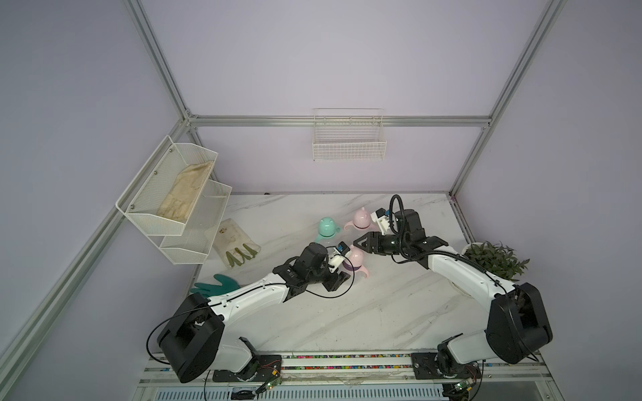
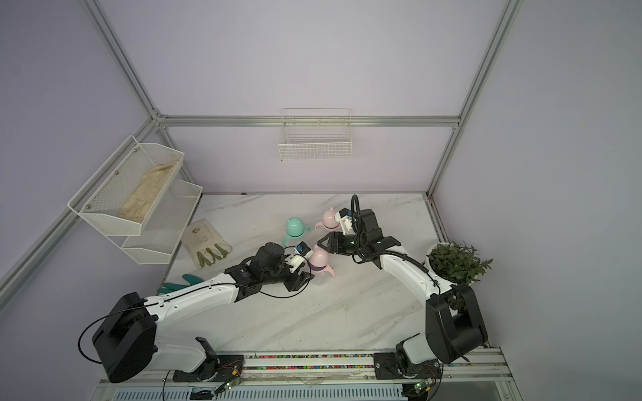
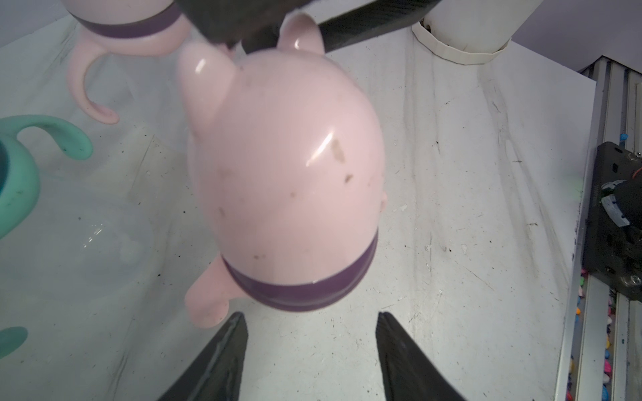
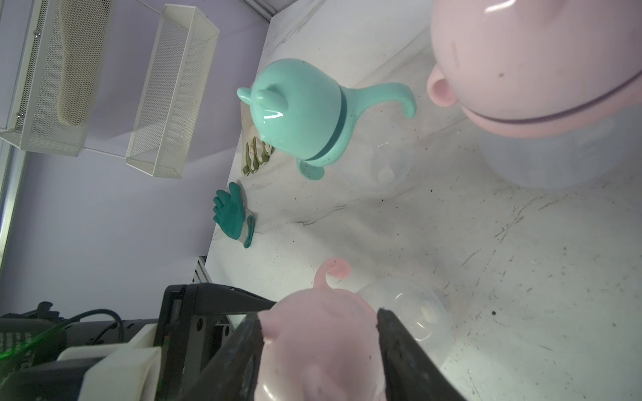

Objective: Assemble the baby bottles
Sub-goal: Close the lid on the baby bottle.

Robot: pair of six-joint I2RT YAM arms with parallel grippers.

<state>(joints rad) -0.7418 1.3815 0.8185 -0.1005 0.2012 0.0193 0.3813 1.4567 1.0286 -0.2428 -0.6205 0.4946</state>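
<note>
A: Where is the bottle that is being worked on?

B: The near pink bottle [image 1: 356, 258] is mid-table, between the two arms. The right gripper [image 4: 318, 314] reaches its eared cap [image 3: 288, 166] from the far side and is closing on it. In the right wrist view both fingers [image 4: 399, 347] lie at the cap's sides.

A: And the left gripper [image 3: 311, 316]?

B: It comes in low from the near left. Its fingers stand apart just below the purple collar [image 3: 302, 295]. The clear body is too faint there, so I cannot tell whether they press on it.

A: What crowds it?

B: The mint bottle [image 1: 326, 227] and the far pink bottle [image 1: 361, 218] stand behind it, toward the back wall. Both are near it but apart from it. The far pink one is just beside the right arm's wrist camera [image 1: 380, 218].

A: Where is the open room?

B: The table [image 1: 364, 312] is bare marble from the near bottle to the front rail [image 1: 347, 357], between the two arms. A second bare strip runs behind the bottles to the back edge.

A: And the edges?

B: A potted plant [image 1: 493, 258] sits at the right edge, beside the right forearm. At the left edge lies a green glove [image 1: 215, 283], its fingers past the edge and partly hidden by the left forearm. A pale glove [image 1: 236, 243] lies flat further back, below the mesh shelves [image 1: 166, 194] on the left wall. A wire basket [image 1: 349, 142] hangs on the back wall, well above the table.
</note>
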